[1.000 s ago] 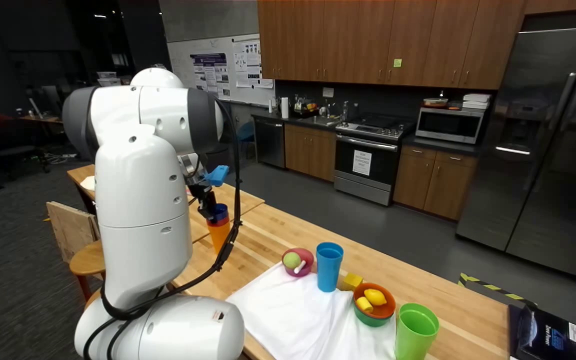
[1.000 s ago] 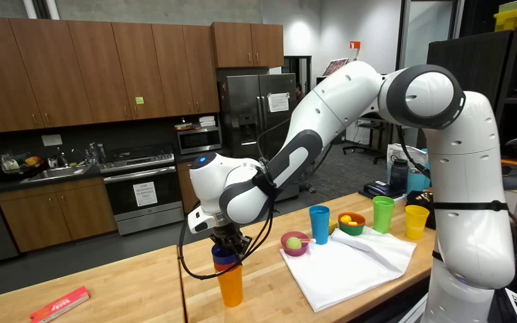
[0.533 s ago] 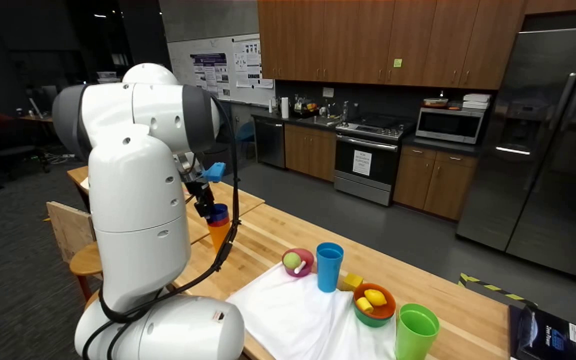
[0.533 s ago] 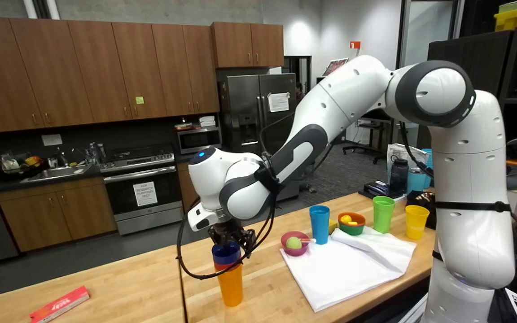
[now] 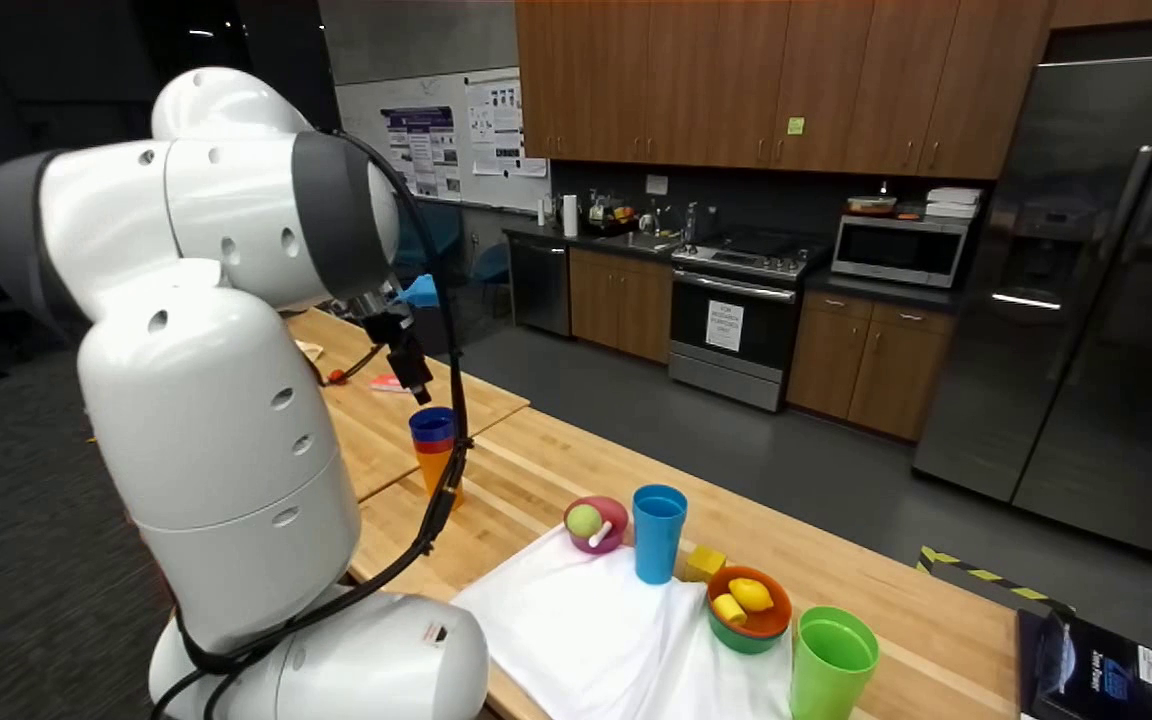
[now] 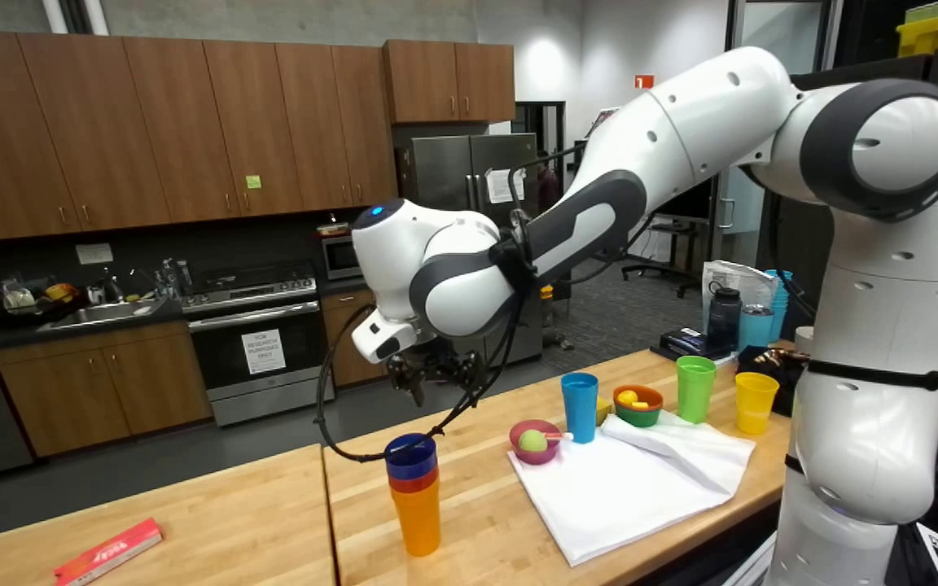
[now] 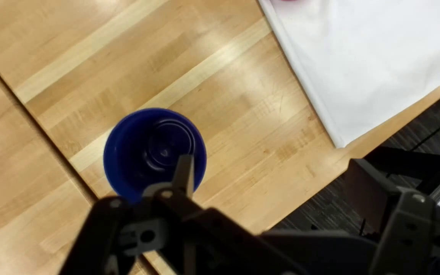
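Note:
A stack of nested cups stands upright on the wooden table: a dark blue cup (image 6: 411,461) on top, a red cup (image 6: 415,483) below it, and an orange cup (image 6: 418,521) at the bottom. Above the stack, and apart from it, hangs my gripper (image 6: 446,391), open and with nothing between its fingers. From the wrist view I look down into the blue cup (image 7: 151,149), while the gripper (image 7: 271,168) spreads wide there. One finger (image 7: 184,173) overlaps the cup's rim in that picture; the other finger (image 7: 371,191) appears over the table edge and floor.
Right of the stack lie a white cloth (image 6: 632,480), a pink bowl (image 6: 536,456) with a green ball, a blue cup (image 6: 580,407), an orange bowl (image 6: 638,399), a green cup (image 6: 694,389) and a yellow cup (image 6: 755,403). A red box (image 6: 109,555) rests on the adjoining table.
My gripper was at the blue cup's rim a second ago. It has opened and risen well clear, the arm drawing up and back. The cup stack stays where it stood.

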Motion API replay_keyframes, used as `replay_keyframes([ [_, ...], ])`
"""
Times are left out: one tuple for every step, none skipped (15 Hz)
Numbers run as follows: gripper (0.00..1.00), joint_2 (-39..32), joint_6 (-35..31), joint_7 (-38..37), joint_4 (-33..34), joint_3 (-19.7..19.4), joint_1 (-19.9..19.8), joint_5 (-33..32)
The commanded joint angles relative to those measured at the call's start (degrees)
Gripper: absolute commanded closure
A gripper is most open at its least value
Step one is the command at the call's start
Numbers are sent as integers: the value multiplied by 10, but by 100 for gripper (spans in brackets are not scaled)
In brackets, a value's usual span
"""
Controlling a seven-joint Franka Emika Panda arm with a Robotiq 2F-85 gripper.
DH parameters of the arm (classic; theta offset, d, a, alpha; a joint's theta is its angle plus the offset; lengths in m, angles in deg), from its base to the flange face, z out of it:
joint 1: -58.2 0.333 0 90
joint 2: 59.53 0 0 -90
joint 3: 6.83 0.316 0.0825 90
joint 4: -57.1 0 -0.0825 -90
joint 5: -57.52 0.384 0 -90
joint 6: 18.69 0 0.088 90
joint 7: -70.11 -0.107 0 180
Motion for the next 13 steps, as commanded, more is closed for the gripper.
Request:
replay_keyframes([
  [0, 70, 4, 7, -27, -32, -21, 14],
  [0, 83, 8, 2, -30, -44, -30, 22],
  [0, 96, 9, -8, -38, -60, -41, 32],
  [0, 105, 13, -9, -41, -75, -51, 41],
  [0, 113, 17, -13, -44, -90, -61, 46],
  [0, 77, 16, -5, -18, -71, -45, 29],
  [0, 82, 15, 1, -21, -79, -51, 30],
  [0, 81, 15, 3, -21, -81, -52, 30],
  [0, 80, 15, 3, -21, -81, -51, 30],
  [0, 77, 16, 2, -20, -78, -49, 31],
  [0, 75, 16, 0, -20, -74, -47, 30],
  [0, 73, 16, -3, -20, -69, -43, 30],
  [0, 72, 16, -7, -20, -67, -40, 30],
])
